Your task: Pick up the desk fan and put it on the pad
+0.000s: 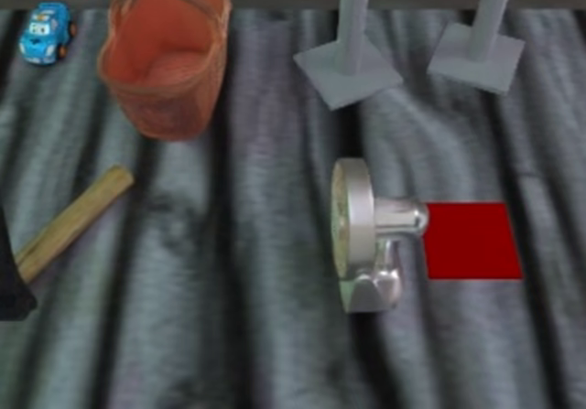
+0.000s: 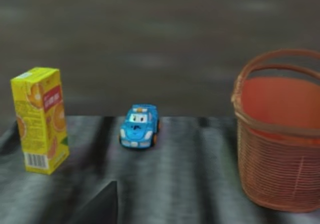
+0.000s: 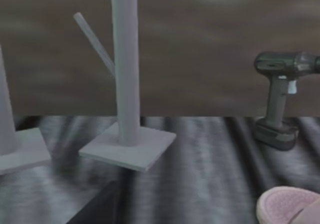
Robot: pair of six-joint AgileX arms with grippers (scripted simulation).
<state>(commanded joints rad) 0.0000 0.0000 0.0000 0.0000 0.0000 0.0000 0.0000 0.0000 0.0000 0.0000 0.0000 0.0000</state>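
The small shiny silver metal desk fan (image 1: pixel 366 237), with its round pale-green-faced disc head, stands on the table right of centre in the top view. Its chrome motor knob points toward the flat bright red square pad (image 1: pixel 472 241), which lies just beside it on the right, the knob appearing to overhang the pad's near edge. The fan's rounded base sits on the dark rippled grey tablecloth (image 1: pixel 256 336), off the pad.

I judge the task at its very start: the fan is untouched and neither arm is near it. The next move, as I see it, calls for my right arm to come in over the fan, take it by the neck or base, lift it and shift it a short way rightward onto the pad.

I see only a dark bit of each gripper's fingers at the bottom of its wrist view, so I cannot tell how they stand; a dark shape also shows at the top view's left edge.

Farther off stand two grey flat-based posts (image 1: pixel 352 57), an orange-red mesh basket (image 1: pixel 167 54), a blue toy car (image 1: pixel 46 32) and a wooden-handled tool (image 1: pixel 73 221). The wrist views add a yellow juice carton (image 2: pixel 40 120) and a dark cordless drill (image 3: pixel 282 101).
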